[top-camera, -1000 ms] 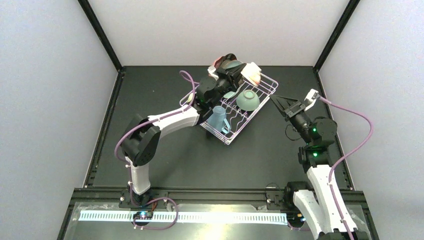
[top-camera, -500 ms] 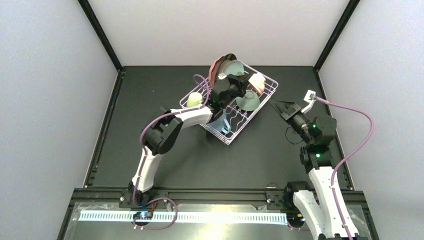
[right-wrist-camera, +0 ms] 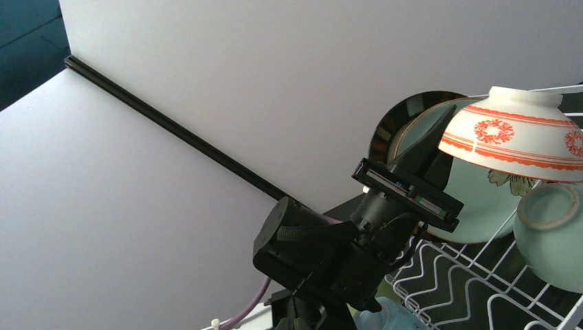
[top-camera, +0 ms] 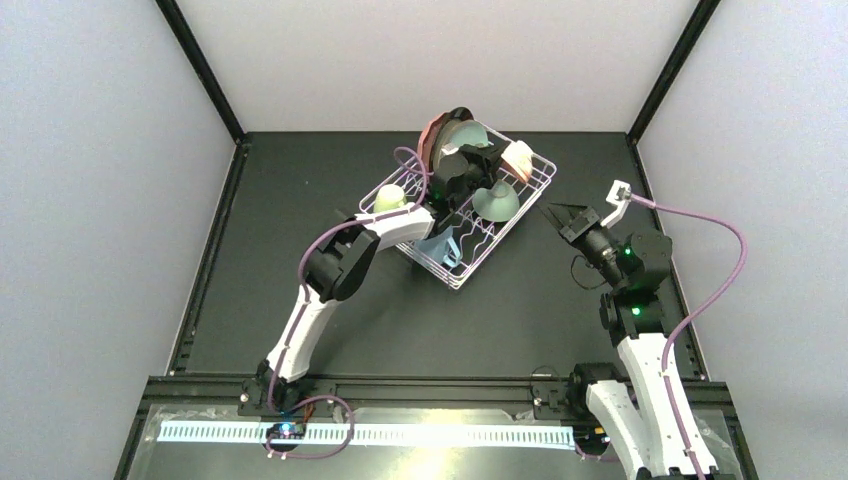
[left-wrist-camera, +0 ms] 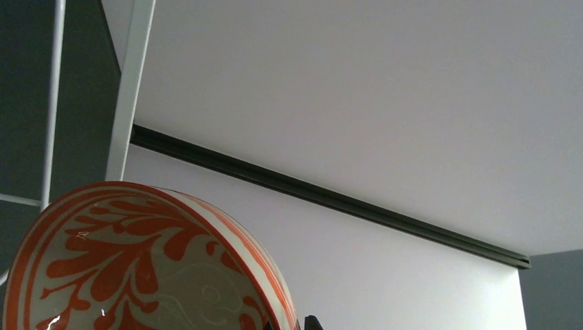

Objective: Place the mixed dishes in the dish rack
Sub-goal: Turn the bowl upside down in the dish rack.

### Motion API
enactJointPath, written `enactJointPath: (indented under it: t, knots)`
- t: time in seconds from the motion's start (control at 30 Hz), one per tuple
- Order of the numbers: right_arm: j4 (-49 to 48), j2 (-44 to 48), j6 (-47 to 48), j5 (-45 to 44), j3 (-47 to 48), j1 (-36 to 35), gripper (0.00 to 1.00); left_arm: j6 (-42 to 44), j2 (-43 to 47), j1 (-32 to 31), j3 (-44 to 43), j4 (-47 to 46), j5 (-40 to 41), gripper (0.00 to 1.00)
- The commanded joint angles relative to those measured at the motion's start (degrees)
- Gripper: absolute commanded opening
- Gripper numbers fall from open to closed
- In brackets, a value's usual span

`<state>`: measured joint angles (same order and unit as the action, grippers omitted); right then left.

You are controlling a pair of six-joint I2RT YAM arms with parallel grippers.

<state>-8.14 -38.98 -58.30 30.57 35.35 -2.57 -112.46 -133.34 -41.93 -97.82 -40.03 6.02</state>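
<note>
The dark table carries the dish rack, which sits turned like a diamond just toward 12 o'clock of the table's centre. The left arm reaches from 7 o'clock across the rack. The right arm stands at 4 o'clock.

Three plates stand on edge at the rack's 12 o'clock corner: the pink dotted plate outermost toward 10 o'clock, the dark-rimmed plate behind, and the mint flowered plate facing inward. The pale-green bowl lies upside down near the rack's 3 o'clock side. The small orange-patterned bowl, also upside down, sits at 1 o'clock of it, tilted over its edge. The light-blue mug lies at the rack's 6 o'clock side and the cream mug at the 9 o'clock corner.

The left gripper points up in front of the mint plate, right beside the orange bowl's rim, with its jaws together; I cannot tell whether they pinch that rim. The right gripper is at 3 o'clock of the rack, outside it and apart from it, with its fingers pressed together on nothing.
</note>
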Motion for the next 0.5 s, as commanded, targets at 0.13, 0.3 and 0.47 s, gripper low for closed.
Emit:
enactJointPath:
  t: [0.13, 0.3, 0.47]
  knots:
    - [0.3, -0.4, 1.6, -1.3, 0.9, -0.2, 0.00, -0.3, 0.1, 1.3, -3.9, 1.6, 1.7, 0.01]
    - [0.5, -2.4, 2.7, -1.6, 1.6, -0.2, 0.00, -0.3, -0.4, 1.4, -4.8, 4.0, 1.9, 0.01]
    - [0.5, -3.9, 3.8, -2.0, 2.5, -0.2, 0.00, -0.3, -1.0, 1.9, -5.5, 4.9, 1.7, 0.01]
